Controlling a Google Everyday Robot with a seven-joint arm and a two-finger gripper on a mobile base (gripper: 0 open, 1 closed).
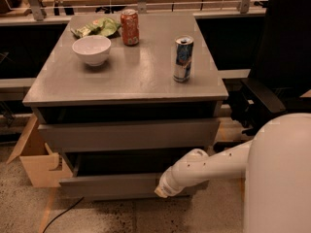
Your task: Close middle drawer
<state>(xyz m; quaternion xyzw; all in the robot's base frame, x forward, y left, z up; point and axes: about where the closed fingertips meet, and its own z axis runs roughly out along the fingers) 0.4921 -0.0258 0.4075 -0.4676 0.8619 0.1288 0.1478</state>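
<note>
The middle drawer (112,184) is the lowest one showing, with a slim plain grey front as wide as the cabinet. It stands pulled out a short way, with a dark gap above its front. My white arm reaches in from the right, and the gripper (163,190) is at the drawer front, right of its middle, seemingly touching it. Above it sits the grey drawer with the tall front panel (129,135), pulled partly out of the cabinet.
On the grey cabinet top (136,81) stand a white bowl (91,49), a red can (129,27), a blue can (183,58) and a green bag (97,27). A cardboard box (36,161) is on the floor at left, a black chair (277,81) at right.
</note>
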